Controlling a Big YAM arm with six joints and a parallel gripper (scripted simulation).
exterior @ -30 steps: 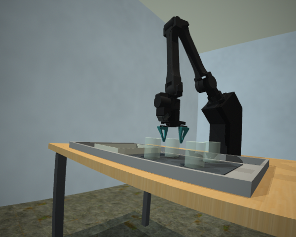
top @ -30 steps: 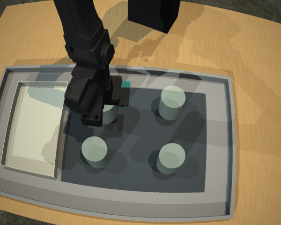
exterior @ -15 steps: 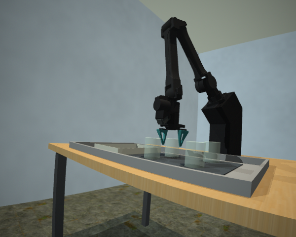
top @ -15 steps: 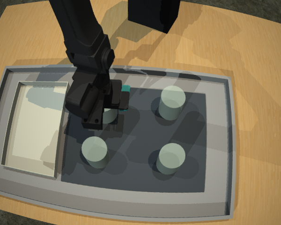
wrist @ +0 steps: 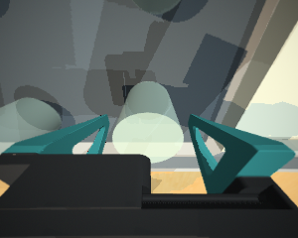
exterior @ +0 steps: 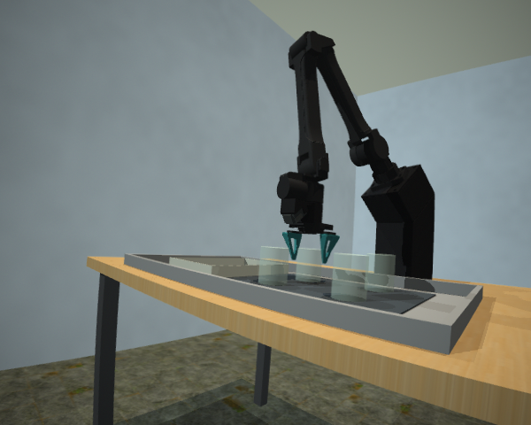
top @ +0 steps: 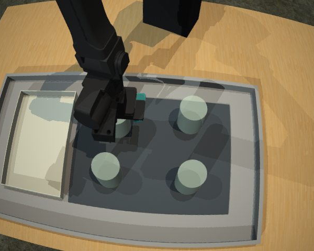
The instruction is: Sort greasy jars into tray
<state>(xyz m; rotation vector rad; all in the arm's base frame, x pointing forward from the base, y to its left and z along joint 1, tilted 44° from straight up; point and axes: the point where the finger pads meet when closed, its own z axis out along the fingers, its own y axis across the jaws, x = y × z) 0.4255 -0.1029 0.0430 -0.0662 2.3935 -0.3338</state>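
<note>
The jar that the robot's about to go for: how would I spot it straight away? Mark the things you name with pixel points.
On the wooden table lies a shallow grey surround (top: 242, 229) (exterior: 284, 320) with a dark mat (top: 152, 194) inside. Of the mat's four upturned jars, it's the one (top: 122, 128) (exterior: 309, 269) (wrist: 148, 139) under the open hand (top: 130, 129) (exterior: 310, 261) (wrist: 148, 118), partly hidden from above; the other three stand uncovered.

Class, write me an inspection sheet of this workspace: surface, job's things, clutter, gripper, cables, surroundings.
Surface: wooden table bearing a grey rimmed steel top.
Mat: dark, four jars standing on it, two by two.
Jars: upright; grease cannot be judged by sight.
Tray: cream, beside the mat, no jar in it.
Clutter: nothing seen.
Gripper: open, above the jar nearest the arm on the tray side, holding nothing.
Cables: nothing seen.
Surroundings: pale blue walls, mottled floor.
</note>
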